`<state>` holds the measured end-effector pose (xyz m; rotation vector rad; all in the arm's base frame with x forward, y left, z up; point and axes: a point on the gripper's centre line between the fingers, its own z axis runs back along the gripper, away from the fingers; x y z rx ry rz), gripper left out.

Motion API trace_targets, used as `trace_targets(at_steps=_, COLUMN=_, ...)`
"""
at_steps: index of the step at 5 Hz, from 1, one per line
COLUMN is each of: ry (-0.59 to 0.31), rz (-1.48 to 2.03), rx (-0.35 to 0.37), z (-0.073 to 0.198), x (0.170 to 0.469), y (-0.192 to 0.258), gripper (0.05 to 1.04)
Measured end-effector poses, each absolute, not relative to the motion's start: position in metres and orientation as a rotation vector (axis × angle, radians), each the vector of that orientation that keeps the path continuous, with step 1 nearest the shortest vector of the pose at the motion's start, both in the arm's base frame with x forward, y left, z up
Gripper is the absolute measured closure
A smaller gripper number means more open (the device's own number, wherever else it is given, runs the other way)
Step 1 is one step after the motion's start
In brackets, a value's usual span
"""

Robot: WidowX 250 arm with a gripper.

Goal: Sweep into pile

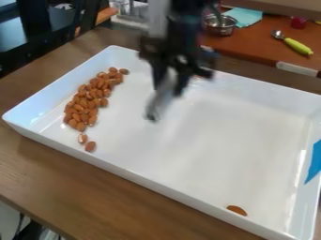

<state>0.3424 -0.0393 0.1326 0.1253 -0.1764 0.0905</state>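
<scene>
Tray's near rim [188, 198] has 1 stray almond [237, 210] just inside, still to be swept; the rest sit in a long pile [87, 101] at view left, 2 trailing, so mostly done; gripper [169, 86] looks closed on a blurred grey tool [161, 101] above mid-tray

Arm [182, 14]: blurred, cut off by top edge
End effector [168, 89]: blurred; grey piece [160, 101] below it, indistinct
White tray [141, 180]: right side cropped
Lone almond [237, 210]: part-hidden by near wall
Blue patch [315, 164]: cropped right
</scene>
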Motion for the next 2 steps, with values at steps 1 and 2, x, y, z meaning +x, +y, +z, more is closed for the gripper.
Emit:
trace_targets(at_steps=1, ry=-0.189, rz=0.080, rx=0.160, z=0.132, x=0.330, y=-0.084, gripper=0.708)
trace_targets(at_steps=2, ry=-0.143, rz=0.062, rx=0.212, z=0.119, x=0.318, y=-0.132, gripper=0.708)
